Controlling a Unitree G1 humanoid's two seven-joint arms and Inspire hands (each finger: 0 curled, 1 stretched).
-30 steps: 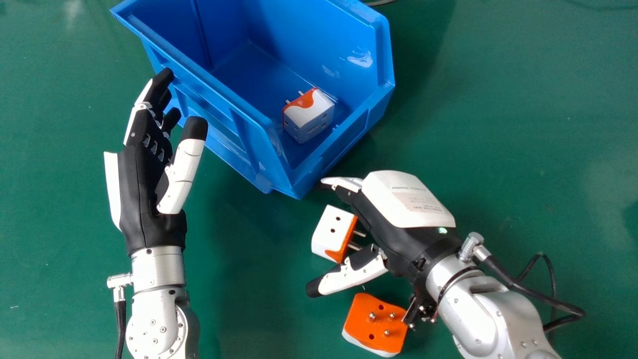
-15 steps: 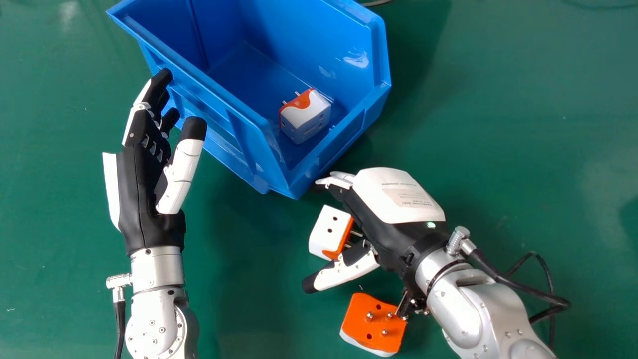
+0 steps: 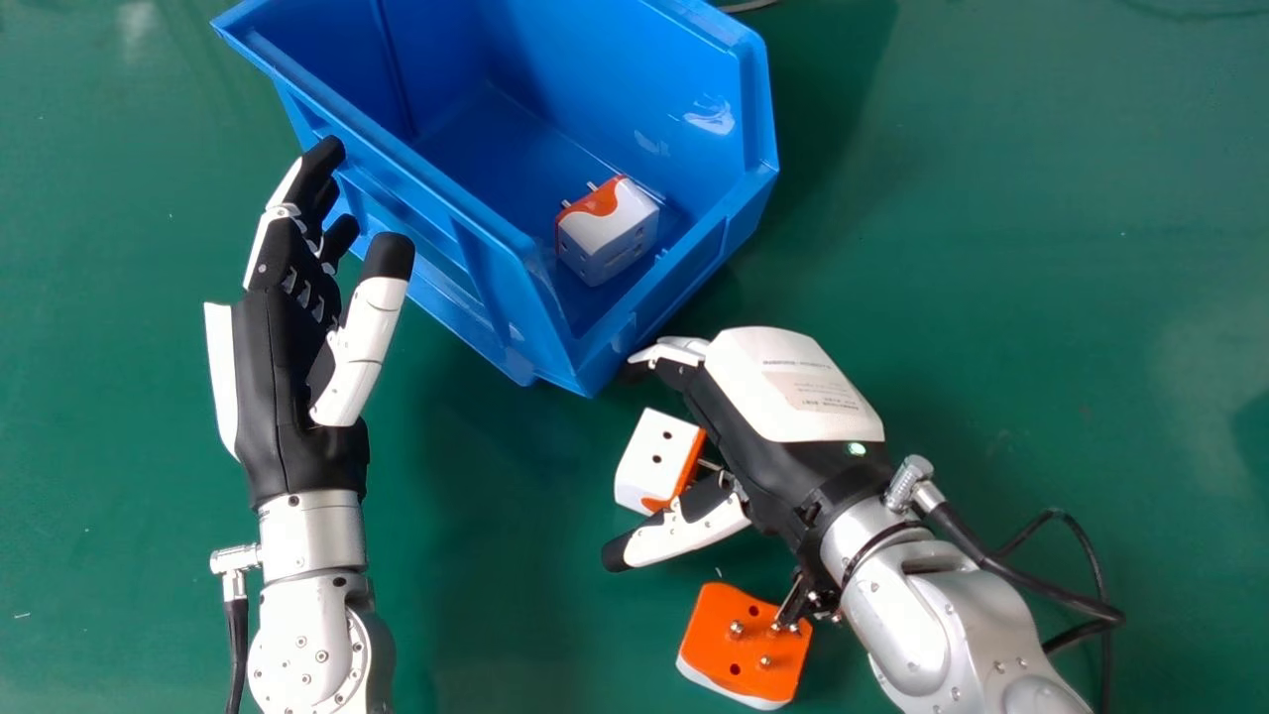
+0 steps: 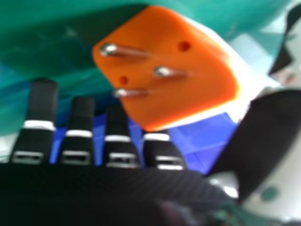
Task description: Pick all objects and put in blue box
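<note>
White-and-orange plastic plug adapter (image 3: 644, 456) now, lying on the green worktop (image 3: 991, 297) just outside the near corner of the blue plastic box (image 3: 684, 288), and it is flanked by the right hand (image 3: 744, 426): thumb on the near side, fingers on the far side. The metal pins are pointed at the palm, the white socket face turned away to the left, and that is what the coming grasp turns on. The hand is held wide, nothing clasped; whether the pins are touched cannot be told. The left hand (image 3: 278, 387), open beside the box, is placed farther off. A straight closing across the body seems called for, before any lift over the wall.
</note>
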